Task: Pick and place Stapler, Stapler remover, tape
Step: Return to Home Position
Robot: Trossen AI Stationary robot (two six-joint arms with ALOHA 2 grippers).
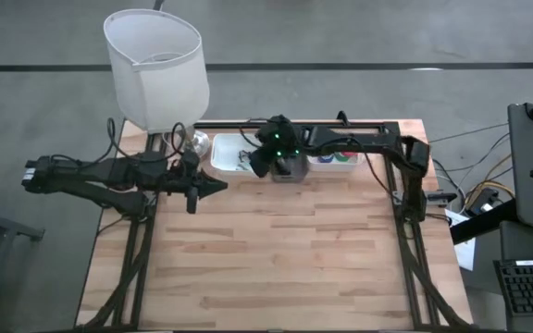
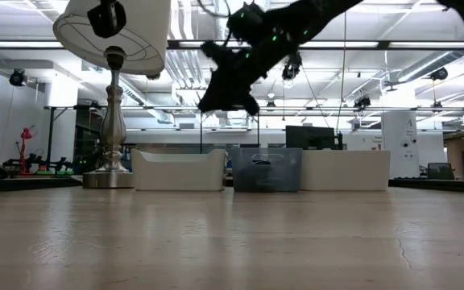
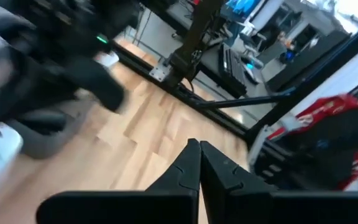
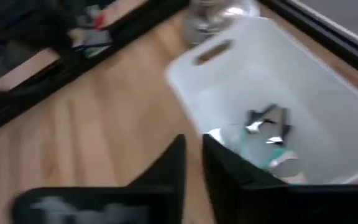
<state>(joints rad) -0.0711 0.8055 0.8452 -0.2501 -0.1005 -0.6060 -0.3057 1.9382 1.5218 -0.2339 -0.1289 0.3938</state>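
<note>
Hovering with the right gripper (image 4: 193, 155) above the left white bin (image 4: 328, 93), fingers narrowly parted, pinching nothing; showing the staple removers (image 4: 272, 134) inside it, just beyond the fingertips. Holding the left gripper (image 3: 199, 163) empty, fingers pressed together.

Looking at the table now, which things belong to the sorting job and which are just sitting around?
Job: staple removers in the left white bin; tape rolls in the right white bin; grey middle bin; right hand over the bins.
Lying about: lamp at the back left corner; left hand, waiting at the table's left.
</note>
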